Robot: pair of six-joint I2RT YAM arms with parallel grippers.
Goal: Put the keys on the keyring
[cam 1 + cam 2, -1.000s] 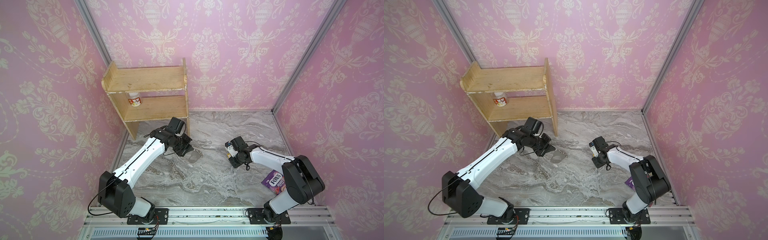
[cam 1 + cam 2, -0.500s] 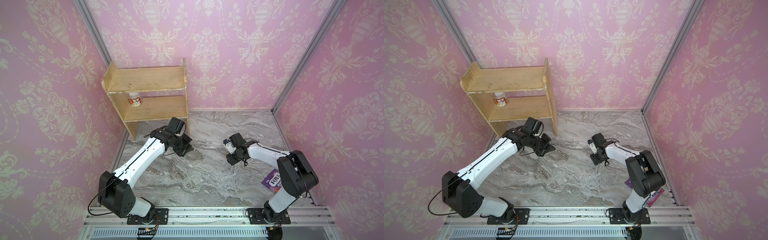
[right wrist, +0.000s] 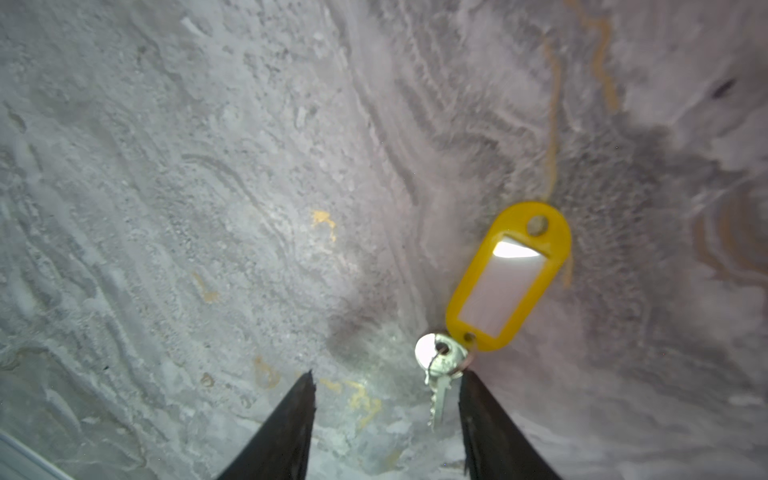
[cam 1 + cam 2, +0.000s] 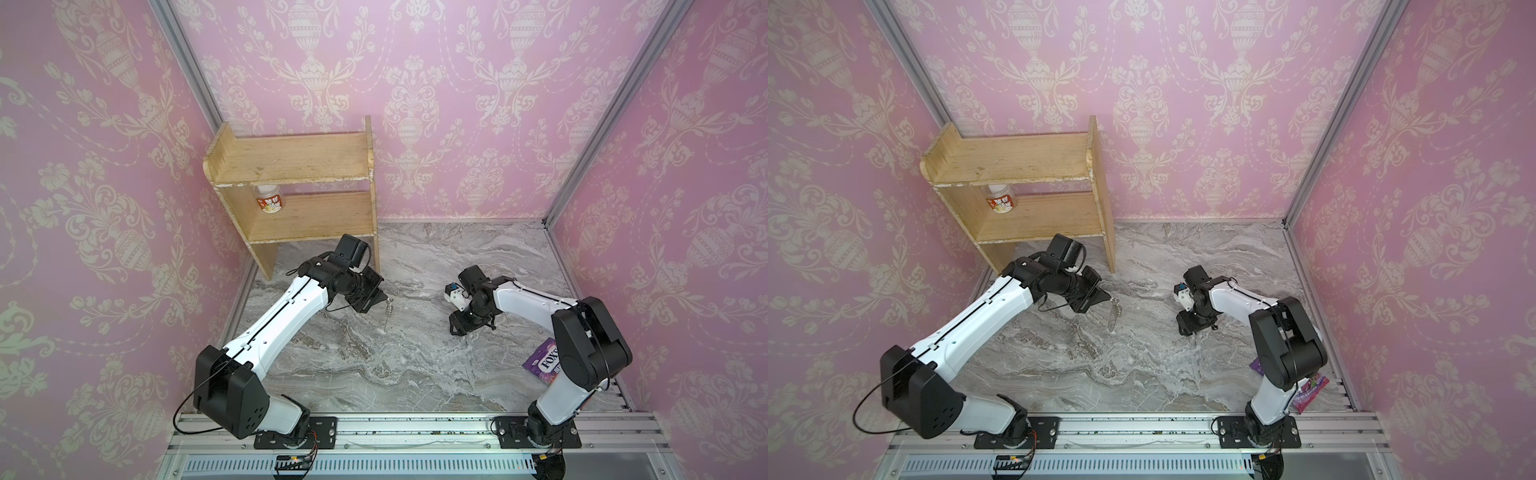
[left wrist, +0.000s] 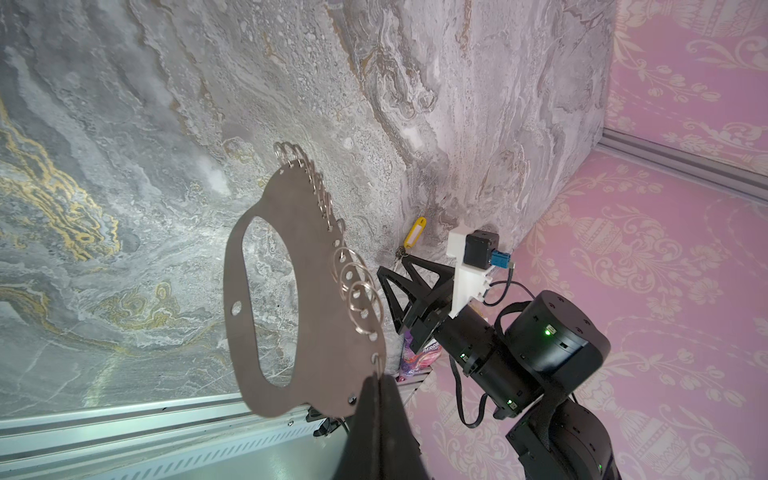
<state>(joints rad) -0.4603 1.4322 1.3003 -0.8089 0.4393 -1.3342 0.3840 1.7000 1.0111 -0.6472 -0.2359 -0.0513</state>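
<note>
Two robot arms share a marble-patterned table (image 4: 415, 374) walled in pink, with a wooden shelf (image 4: 299, 162) standing at its far left. The left gripper (image 5: 376, 386) is clamped tight on one corner of the keyring (image 5: 320, 249) and holds the grey plate clear of the table, left of centre. In both top views the plate (image 4: 1112, 319) hangs edge-on below the gripper (image 4: 388, 313). Its row of small rings (image 5: 357, 286) faces the right arm, apparently so that a key can be brought straight to them. The right gripper (image 3: 386, 376) is down at the table, right of centre, its jaws partly apart and holding nothing. The keys (image 3: 494, 291) lie flat on the marble there. The silver key (image 3: 440, 361) points in between the two fingertips, close beside one of them, while the yellow tag (image 3: 552, 257) trails away beyond. That straddling pose looks like the set-up for a pinch on the blade, a thin target that could skid on the smooth top. The key is not yet on any ring.
</note>
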